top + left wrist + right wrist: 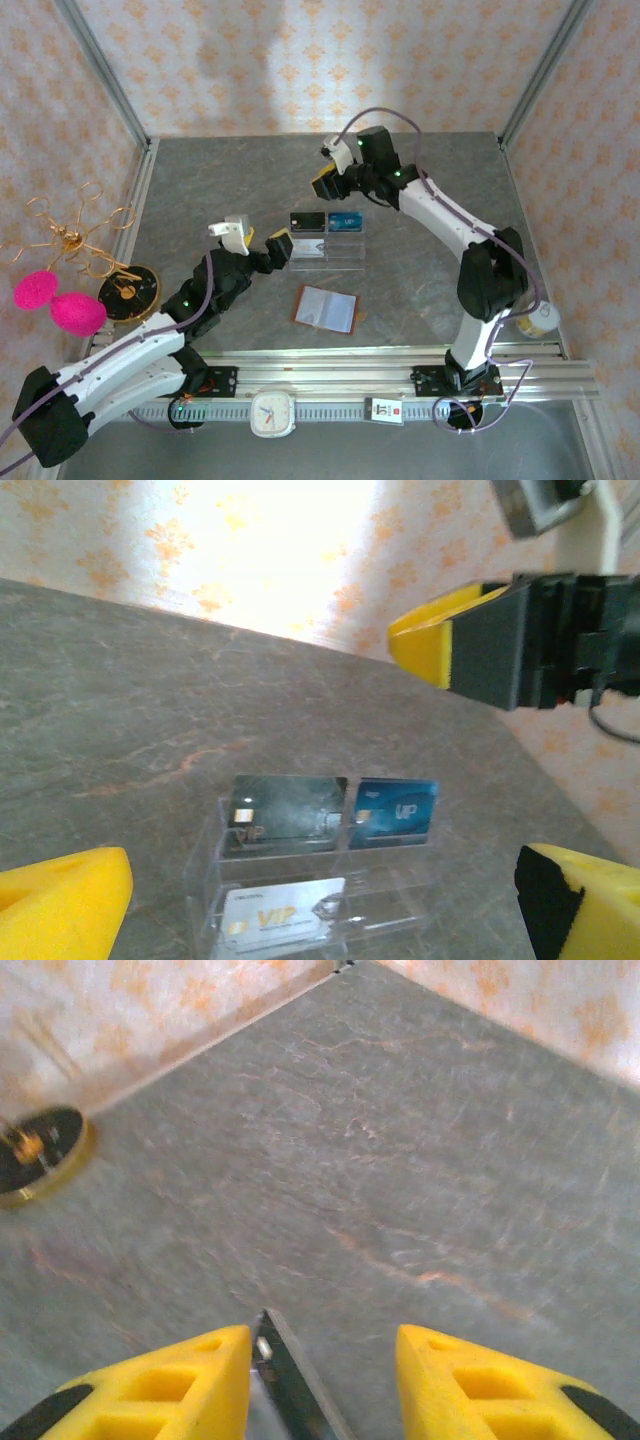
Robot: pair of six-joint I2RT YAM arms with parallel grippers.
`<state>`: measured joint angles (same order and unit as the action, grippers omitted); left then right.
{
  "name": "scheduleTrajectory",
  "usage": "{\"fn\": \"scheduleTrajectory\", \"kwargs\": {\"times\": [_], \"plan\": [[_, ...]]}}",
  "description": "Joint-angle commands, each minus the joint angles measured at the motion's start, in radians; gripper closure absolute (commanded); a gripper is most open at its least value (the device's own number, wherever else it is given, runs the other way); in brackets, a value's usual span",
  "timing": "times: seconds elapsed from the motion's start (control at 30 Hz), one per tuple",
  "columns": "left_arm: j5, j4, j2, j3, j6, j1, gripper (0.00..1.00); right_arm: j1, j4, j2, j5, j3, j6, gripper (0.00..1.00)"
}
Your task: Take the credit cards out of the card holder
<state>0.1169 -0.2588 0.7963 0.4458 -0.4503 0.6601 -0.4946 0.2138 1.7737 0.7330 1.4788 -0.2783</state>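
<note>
Lying open, the brown card holder shows grey lining; left end effector and right end effector gape, released.

Tiered stand near table centre: two cards side by side on its rear tier, left card and right card, with a credit card on the lower tier at 6 o'clock of the left one. Card holder lies spread on the table at 6 o'clock of the stand, apart from it; left gripper just beside the stand's 9 o'clock, right gripper at its 12 o'clock. Outliers: disc base at the table's 9 o'clock edge, small round container at the 4 o'clock edge, clock on the near rail around 7 o'clock.
</note>
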Motion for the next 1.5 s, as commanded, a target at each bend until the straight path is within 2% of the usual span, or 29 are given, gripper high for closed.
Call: {"fn": "scheduleTrajectory", "kwargs": {"times": [0.0, 0.1, 0.17, 0.27, 0.37, 0.53, 0.7, 1.1, 1.17, 1.2, 1.27, 1.33, 1.4, 1.47], "plan": [[-0.088, -0.055, -0.044, -0.044, -0.068, -0.007, 0.01, -0.052, -0.187, -0.076, -0.07, -0.162, 0.4, 0.59], [-0.134, -0.054, -0.086, -0.078, -0.086, -0.008, 0.01, -0.153, -0.129, -0.182, -0.247, -0.331, 0.448, 0.59], [-0.154, -0.029, -0.11, -0.089, -0.089, -0.01, 0.01, -0.254, -0.05, -0.249, -0.38, -0.42, 0.472, 0.58], [-0.168, 0.002, -0.145, -0.11, -0.104, -0.01, 0.01, -0.396, 0.016, -0.302, -0.481, -0.527, 0.55, 0.58], [-0.164, 0.02, -0.182, -0.137, -0.129, -0.01, 0.02, -0.507, 0.019, -0.295, -0.553, -0.602, 0.639, 0.58], [-0.131, 0.102, -0.222, -0.145, -0.168, -0.011, 0.07, -0.623, 0.022, -0.199, -0.663, -0.584, 0.693, 0.57], [-0.114, 0.155, -0.236, -0.144, -0.18, -0.011, 0.08, -0.655, 0.046, -0.115, -0.732, -0.536, 0.685, 0.57], [-0.106, 0.175, -0.224, -0.144, -0.183, -0.01, 0.1, -0.68, 0.114, 0.023, -0.775, -0.469, 0.636, 0.57], [-0.106, 0.182, -0.211, -0.143, -0.187, -0.01, 0.12, -0.679, 0.102, 0.038, -0.767, -0.481, 0.632, 0.63], [-0.108, 0.182, -0.206, -0.144, -0.188, -0.011, 0.13, -0.679, 0.09, 0.036, -0.765, -0.489, 0.63, 0.69], [-0.113, 0.184, -0.195, -0.148, -0.198, -0.01, 0.15, -0.679, 0.054, 0.025, -0.764, -0.506, 0.616, 0.88], [-0.126, 0.173, -0.186, -0.158, -0.208, -0.01, 0.17, -0.676, 0.008, 0.003, -0.756, -0.524, 0.592, 1.0], [-0.144, 0.159, -0.173, -0.169, -0.219, -0.01, 0.21, -0.666, -0.055, -0.032, -0.718, -0.547, 0.564, 1.0], [-0.161, 0.151, -0.149, -0.18, -0.232, -0.01, 0.32, -0.643, -0.122, -0.075, -0.659, -0.583, 0.555, 1.0]]}}
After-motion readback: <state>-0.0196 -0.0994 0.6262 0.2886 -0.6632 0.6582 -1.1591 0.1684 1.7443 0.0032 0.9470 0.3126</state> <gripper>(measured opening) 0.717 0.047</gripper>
